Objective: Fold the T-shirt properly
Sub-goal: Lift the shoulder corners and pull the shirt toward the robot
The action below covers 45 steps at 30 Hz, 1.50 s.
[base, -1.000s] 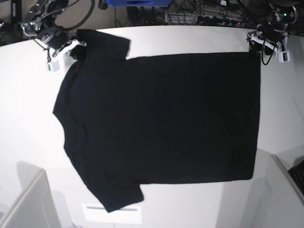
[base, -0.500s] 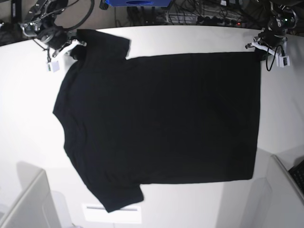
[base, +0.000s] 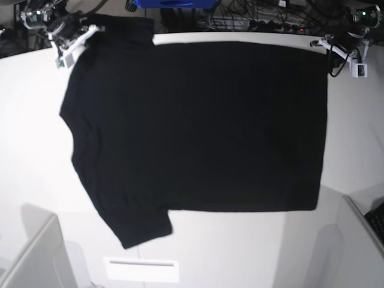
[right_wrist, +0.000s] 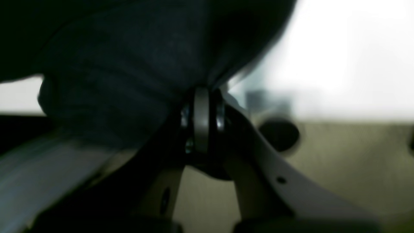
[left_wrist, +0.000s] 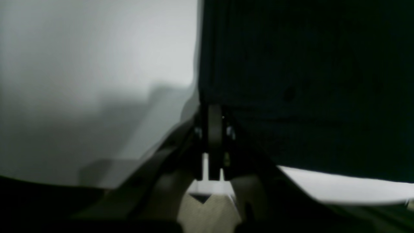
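Base view gives you the whole picture: the black T-shirt [base: 198,126] lies spread plain side up across the white table [base: 36,150], its long axis running left to right in that view, collar and sleeves toward the left, hem toward the right. The far edge is the one in play, and both arms sit right on it, so neither is nearer than the other. Your left gripper [base: 329,51] is at the far hem corner on the right of the view; your right gripper [base: 84,36] is at the far sleeve and shoulder corner on the left. From each tool the rest of the shirt lies toward the near edge of the table, so a fold carried that way has the full body of the cloth under it.

Left wrist view, and the jaws are pressed together with the shirt's corner [left_wrist: 291,81] pinched between them, cloth running up and to the right, bare table [left_wrist: 81,64] off to the left. Right wrist view, same story: jaws closed tight on a bunched fold of dark fabric [right_wrist: 129,64], which drapes up and over to the left.

The tabletop looks flat and smooth. You have bare table along the near side below the hem and lower sleeve [base: 141,225]. Watch the back: a tangle of cables [base: 252,21] sits just beyond the far edge, close behind both grippers, and a grey panel [base: 360,240] stands at the near right corner.
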### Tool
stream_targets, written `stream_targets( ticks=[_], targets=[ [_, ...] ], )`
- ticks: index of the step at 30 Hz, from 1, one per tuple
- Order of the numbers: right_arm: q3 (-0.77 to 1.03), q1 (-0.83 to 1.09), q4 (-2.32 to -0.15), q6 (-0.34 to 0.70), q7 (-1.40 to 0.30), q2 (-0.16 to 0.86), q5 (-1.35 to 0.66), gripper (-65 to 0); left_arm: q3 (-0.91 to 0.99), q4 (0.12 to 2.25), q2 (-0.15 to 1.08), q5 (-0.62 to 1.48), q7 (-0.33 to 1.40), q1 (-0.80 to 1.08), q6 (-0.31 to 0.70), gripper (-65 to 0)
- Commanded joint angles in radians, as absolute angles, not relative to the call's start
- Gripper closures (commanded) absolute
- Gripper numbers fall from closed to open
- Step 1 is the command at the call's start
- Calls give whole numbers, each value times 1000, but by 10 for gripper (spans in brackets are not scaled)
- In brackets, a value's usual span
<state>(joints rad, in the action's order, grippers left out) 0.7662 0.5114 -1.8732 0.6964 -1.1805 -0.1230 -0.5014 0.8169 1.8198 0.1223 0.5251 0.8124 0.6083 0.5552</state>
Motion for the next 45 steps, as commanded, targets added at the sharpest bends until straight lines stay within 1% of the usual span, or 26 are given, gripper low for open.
stream_targets(
  ticks=[1,6,11,16,19,24,27,29,32,37,41,45],
  targets=[
    [771,521,-1917,698,-1161,-117,-518,0,826,1850,131,532,796,636,561,0],
    [763,529,-1977,698,-1165,-119,-518,0,825,1939,127,533,797,690,561,0],
    [768,458,-2002,698,-1198,-113,-518,0,826,1988,107,535,802,674,561,0],
    [769,332,-2002,698,-1303,-88,-513,0,820,1988,102,535,805,591,559,0],
    [769,269,-2000,698,-1333,-76,-512,0,823,1985,101,535,811,530,555,0],
    [760,185,-1997,698,-1343,-59,-512,0,826,1985,101,533,978,397,555,0],
    [759,136,-1991,698,-1345,-59,-513,0,826,1985,101,532,1013,337,555,0],
    [759,99,-1965,698,-1345,-58,-512,0,826,1985,99,532,1013,306,542,0],
    [757,48,-1896,698,-1345,-31,-512,0,822,1985,99,533,1013,269,486,0],
    [688,-7,-1787,698,-1333,5,-510,0,816,1983,102,526,1015,208,475,0],
    [638,-44,-1718,638,-1250,10,-512,0,814,1946,108,526,1058,128,429,0],
    [585,-82,-1669,599,-1213,28,-512,0,802,1922,110,524,1109,58,423,0]
  ],
)
